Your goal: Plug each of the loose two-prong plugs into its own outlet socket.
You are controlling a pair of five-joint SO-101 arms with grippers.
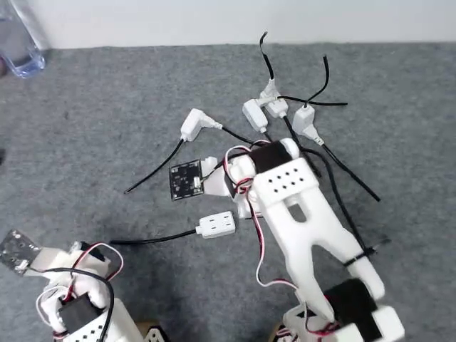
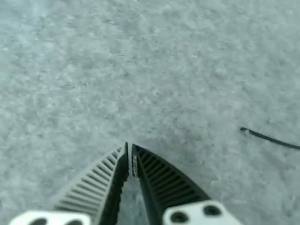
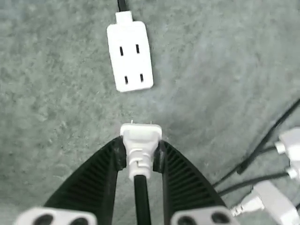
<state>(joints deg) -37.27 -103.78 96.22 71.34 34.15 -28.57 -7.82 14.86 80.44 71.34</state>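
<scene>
White, hard and probably light, the plug (image 3: pixel 140 137) is sitting clamped by its flat sides in the right gripper (image 3: pixel 139 150), facing the outlet socket (image 3: pixel 129 57).

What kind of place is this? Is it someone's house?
Probably a robot lab or workshop bench, not a living room. A white robot arm and a second arm stand on a grey mat, with loose plugs and a white outlet block laid out on it.
</scene>
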